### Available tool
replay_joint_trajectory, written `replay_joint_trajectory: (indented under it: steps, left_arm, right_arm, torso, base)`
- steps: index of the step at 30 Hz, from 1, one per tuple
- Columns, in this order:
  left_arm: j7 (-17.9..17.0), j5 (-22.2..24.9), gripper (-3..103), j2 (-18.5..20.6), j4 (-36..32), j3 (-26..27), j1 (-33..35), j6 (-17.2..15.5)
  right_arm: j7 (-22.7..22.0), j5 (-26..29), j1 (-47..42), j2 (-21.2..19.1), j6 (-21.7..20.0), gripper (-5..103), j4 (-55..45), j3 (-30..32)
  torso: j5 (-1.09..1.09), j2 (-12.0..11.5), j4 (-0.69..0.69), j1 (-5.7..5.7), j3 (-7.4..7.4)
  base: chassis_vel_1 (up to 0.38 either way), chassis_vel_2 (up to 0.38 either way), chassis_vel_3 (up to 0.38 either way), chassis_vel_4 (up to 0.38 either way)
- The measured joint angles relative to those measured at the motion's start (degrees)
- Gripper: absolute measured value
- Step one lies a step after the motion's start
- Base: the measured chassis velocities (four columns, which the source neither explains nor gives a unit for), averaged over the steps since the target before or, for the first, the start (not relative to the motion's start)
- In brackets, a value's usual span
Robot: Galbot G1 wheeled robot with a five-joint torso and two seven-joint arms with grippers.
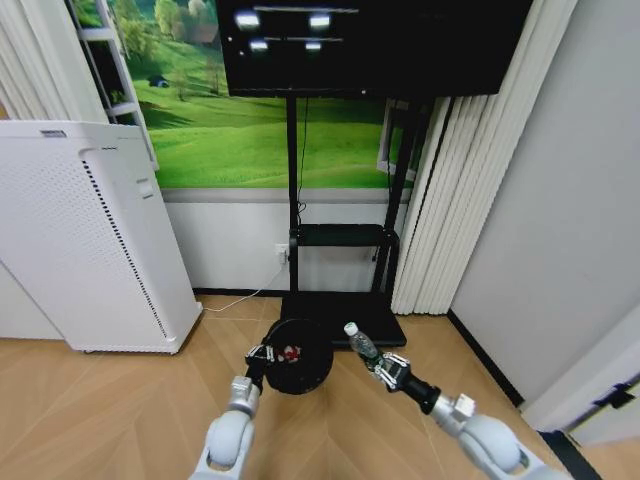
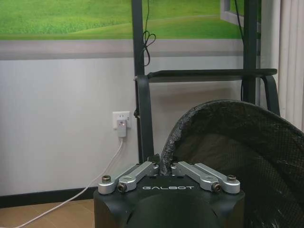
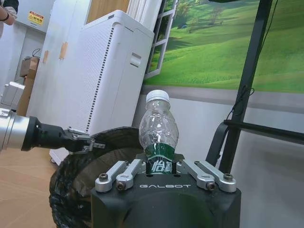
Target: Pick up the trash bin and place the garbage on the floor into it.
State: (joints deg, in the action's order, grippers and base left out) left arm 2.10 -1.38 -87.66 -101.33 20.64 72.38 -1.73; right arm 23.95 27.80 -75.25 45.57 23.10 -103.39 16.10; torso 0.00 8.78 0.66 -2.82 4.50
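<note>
head view: trash bin [image 1: 297, 357] is held off the floor by its rim in the left gripper [image 1: 262, 354], mouth tilted toward the robot; red-and-white scrap [image 1: 291, 351] is seen inside it; clear bottle [image 1: 360, 343] is pinched in the right gripper [image 1: 383, 366] just beside the rim, not yet dropped in; the third piece cannot be accounted for;
left wrist view: fingers [image 2: 142, 169] are pressed onto the mesh rim [image 2: 167, 151];
right wrist view: bottle is gripped at its green label, long axis upright, white cap up, beside the bin's mouth.
</note>
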Motion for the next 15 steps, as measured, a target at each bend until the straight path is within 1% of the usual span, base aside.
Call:
replay_joint_trajectory:
  steps: [4, 6, 15]
  left_arm:
    - [0.0, -0.3, 4, -0.4, 0.6, -0.8, -0.4, 0.0]
    - [0.0, -0.9, 4, -1.3, 1.6, -2.0, -1.0, -0.2]
    - [0.0, -3.1, 4, -3.3, 4.4, -5.1, -1.7, -0.1]
  right_arm:
    - [-0.2, 0.0, 1.6, 0.7, -0.2, 23, 1.2, -1.8]
    - [-0.3, -0.4, 3.2, 2.0, -0.3, 23, 3.0, -4.0]
    - [-0.8, -1.3, 6.2, 4.7, -0.3, 23, 6.6, -7.9]
  torso:
    - [0.00, 0.0, 0.00, 0.00, 0.00]
    - [-0.01, 0.0, 0.00, 0.00, 0.00]
    - [0.00, 0.0, 0.01, 0.00, 0.00]
  base:
    - [0.000, 0.000, 0.000, 0.000]
    - [0.000, 0.000, 0.000, 0.000]
    - [0.000, 0.000, 0.000, 0.000]
